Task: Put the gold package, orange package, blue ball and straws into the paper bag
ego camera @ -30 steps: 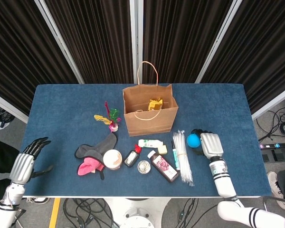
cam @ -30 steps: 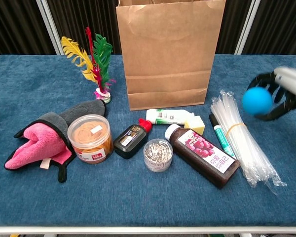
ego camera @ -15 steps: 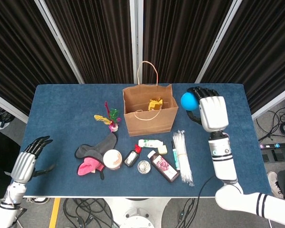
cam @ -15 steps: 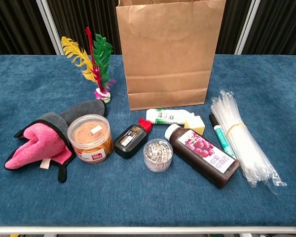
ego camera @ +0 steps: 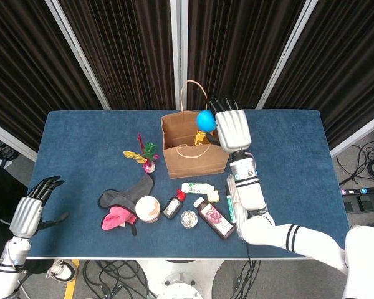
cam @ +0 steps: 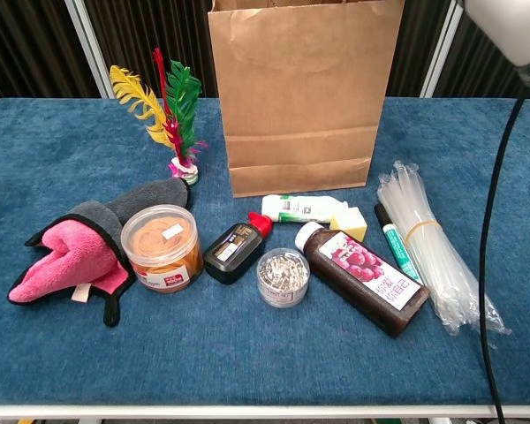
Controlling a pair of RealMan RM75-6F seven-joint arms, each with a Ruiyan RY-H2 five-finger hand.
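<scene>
The right hand (ego camera: 232, 128) is holding the blue ball (ego camera: 205, 119) in its fingers above the open top of the paper bag (ego camera: 195, 152), where the gold package (ego camera: 203, 136) is lying. The straws (cam: 433, 252) are lying on the table (ego camera: 81, 137). The left hand (ego camera: 30, 208) is hanging spread over the table's left side.

Open top of brown paper bag (ego camera: 196, 151) w/ upright loop handles is partly blocked: white right hand (ego camera: 233, 129) w/ blue ball (ego camera: 205, 119) hangs over its right rim. Clutter row crowds bag front: clear straw bundle (cam: 433, 251), dark juice bottle (cam: 363, 277). Blue table (ego camera: 81, 134) bare at far left & right edges.
</scene>
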